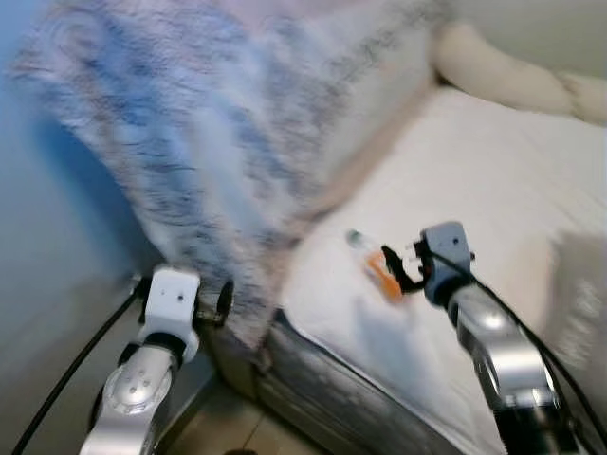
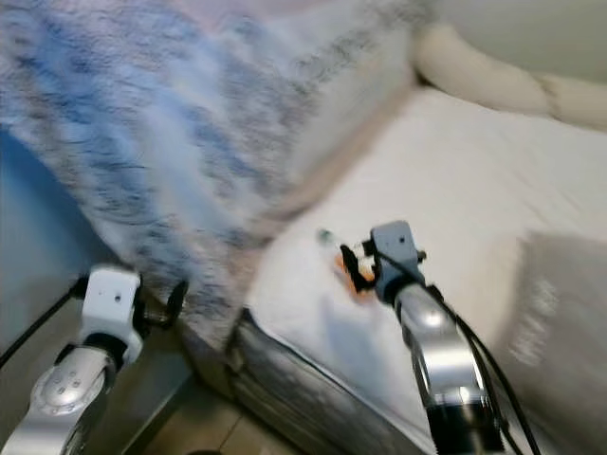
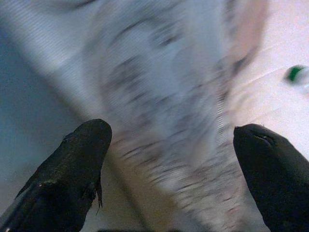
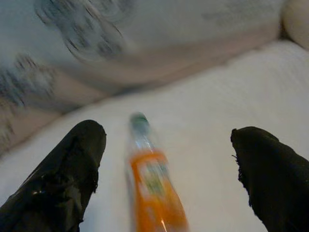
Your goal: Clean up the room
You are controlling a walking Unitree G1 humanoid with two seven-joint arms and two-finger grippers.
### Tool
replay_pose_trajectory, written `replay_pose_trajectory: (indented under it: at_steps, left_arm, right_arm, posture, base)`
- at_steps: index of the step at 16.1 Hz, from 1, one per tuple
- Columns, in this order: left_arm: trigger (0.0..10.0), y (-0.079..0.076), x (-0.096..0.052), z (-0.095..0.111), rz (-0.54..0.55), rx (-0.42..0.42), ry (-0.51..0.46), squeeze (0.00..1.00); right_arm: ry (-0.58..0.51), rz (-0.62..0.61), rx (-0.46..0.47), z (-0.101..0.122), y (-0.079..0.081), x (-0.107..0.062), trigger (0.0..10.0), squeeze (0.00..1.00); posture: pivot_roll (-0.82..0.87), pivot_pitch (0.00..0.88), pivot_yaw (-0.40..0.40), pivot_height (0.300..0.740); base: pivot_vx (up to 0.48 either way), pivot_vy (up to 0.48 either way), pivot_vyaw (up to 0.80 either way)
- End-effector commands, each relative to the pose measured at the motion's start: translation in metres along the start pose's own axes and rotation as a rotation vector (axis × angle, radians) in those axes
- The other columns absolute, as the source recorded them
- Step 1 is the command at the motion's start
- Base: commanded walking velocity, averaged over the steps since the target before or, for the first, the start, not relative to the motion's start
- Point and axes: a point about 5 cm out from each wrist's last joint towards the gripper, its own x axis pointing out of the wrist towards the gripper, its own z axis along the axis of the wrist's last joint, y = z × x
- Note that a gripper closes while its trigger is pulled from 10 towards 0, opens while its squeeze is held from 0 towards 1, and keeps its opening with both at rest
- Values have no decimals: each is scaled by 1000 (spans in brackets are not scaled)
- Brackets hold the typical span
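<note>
orange-labelled bottle [image 4: 153,193] between spread right gripper [image 4: 169,164] fingers, near mattress [image 1: 493,190] edge

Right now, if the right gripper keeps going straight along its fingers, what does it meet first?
Most likely the orange-labelled bottle, lying on the white bed between the open fingers of the right gripper. Depth is blurred, so contact distance is uncertain.

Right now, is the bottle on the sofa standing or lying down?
Lying down. The bottle rests lengthwise on the white cushion, green cap pointing away, between the open right claw fingers, untouched.
</note>
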Motion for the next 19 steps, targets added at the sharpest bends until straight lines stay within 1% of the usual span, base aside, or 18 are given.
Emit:
replay_pose_trajectory:
  at_steps: [1, 2, 3, 4, 5, 6, 8, 10, 12, 14, 15, 16, 17, 18, 19]
  left_arm:
    - [10000, 0, -1, 3, -30, 25, 0, 0]
    - [10000, -1, -2, 3, -55, 48, 1, 0]
    - [10000, -2, -3, 4, -64, 54, 0, 0]
    - [10000, -3, -3, 6, -68, 51, -8, 0]
    - [10000, -5, 0, 11, -107, 39, -20, 0]
    - [10000, -8, 1, 14, -164, 59, -20, 0]
    - [10000, -9, 0, 11, -253, 104, 10, 0]
    - [10000, -6, -2, 6, -347, 146, 53, 0]
    - [10000, -4, -1, 8, -376, 162, 57, 0]
    - [10000, -4, 0, 14, -392, 175, 40, 0]
    - [10000, -4, 0, 15, -409, 183, 38, 0]
    - [10000, -3, 0, 16, -408, 189, 38, 0]
    - [10000, -4, -3, 17, -426, 185, 43, 0]
    - [10000, -5, -6, 19, -446, 182, 48, 0]
    - [10000, -10, -14, 22, -497, 191, 64, 0]
  right_arm:
    - [14, 25, -18, 1, 1, 7, 10000, 0]
    - [60, 22, -69, -3, -3, 12, 10000, 0]
    - [86, 13, -80, -7, -8, 15, 10000, 0]
    - [142, -3, -63, -14, -14, 17, 10000, 1000]
    - [197, -34, -54, -19, -24, 22, 10000, 1000]
    - [239, -47, -86, -24, -30, 26, 10000, 1000]
    - [283, -48, -111, -29, -36, 34, 10000, 1000]
    - [293, -36, -84, -27, -38, 45, 10000, 1000]
    - [295, -26, -76, -23, -38, 54, 10000, 1000]
    - [323, -67, -85, -25, -41, 56, 10000, 1000]
    - [336, -83, -100, -27, -42, 56, 10000, 576]
    - [338, -85, -104, -28, -42, 56, 10000, 0]
    - [360, -80, -94, -32, -40, 55, 10000, 0]
    - [375, -80, -108, -35, -39, 55, 10000, 0]
    - [402, -81, -137, -40, -39, 53, 10000, 0]
  posture:
    - [104, 0, -59, 740]
    - [108, 0, -61, 740]
    - [114, 0, -59, 740]
    - [122, 0, -51, 740]
    - [128, 0, -43, 740]
    - [130, 0, -38, 740]
    - [117, 0, -20, 740]
    - [110, 0, 7, 740]
    - [139, 0, 11, 740]
    - [157, 0, 13, 740]
    - [157, 0, 13, 740]
    - [163, 0, 18, 740]
    - [168, 0, 21, 740]
    - [175, 0, 22, 740]
    - [190, 0, 25, 740]
  base:
    - [0, 0, 0]
    - [0, 0, 0]
    - [0, 0, 0]
    - [0, 0, 0]
    - [0, 0, 0]
    - [0, 0, 0]
    - [0, 0, 0]
    - [0, 0, 0]
    - [0, 0, 0]
    - [0, 0, 0]
    - [0, 0, 0]
    - [0, 0, 0]
    - [0, 0, 0]
    - [0, 0, 0]
    - [0, 0, 0]
